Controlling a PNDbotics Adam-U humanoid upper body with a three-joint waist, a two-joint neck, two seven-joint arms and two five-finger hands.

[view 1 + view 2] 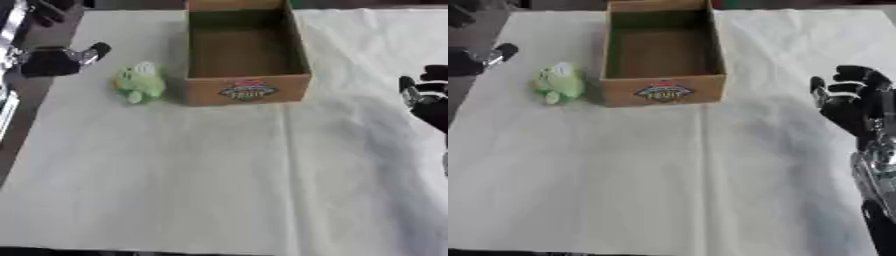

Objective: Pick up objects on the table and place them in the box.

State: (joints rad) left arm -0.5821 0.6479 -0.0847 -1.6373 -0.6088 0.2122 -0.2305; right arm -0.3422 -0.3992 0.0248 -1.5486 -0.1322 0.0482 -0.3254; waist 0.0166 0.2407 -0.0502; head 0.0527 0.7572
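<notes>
A small green plush toy lies on the white cloth just left of the open cardboard box, almost touching its left wall. The box looks empty inside. My left hand hovers at the table's left edge, a little up and left of the toy, with one finger pointing toward it. At the right edge my right hand is raised above the cloth, fingers up and slightly curled, holding nothing.
A white cloth covers the table; a fold line runs down its middle. Dark floor shows past the left edge. The near half of the cloth carries no objects.
</notes>
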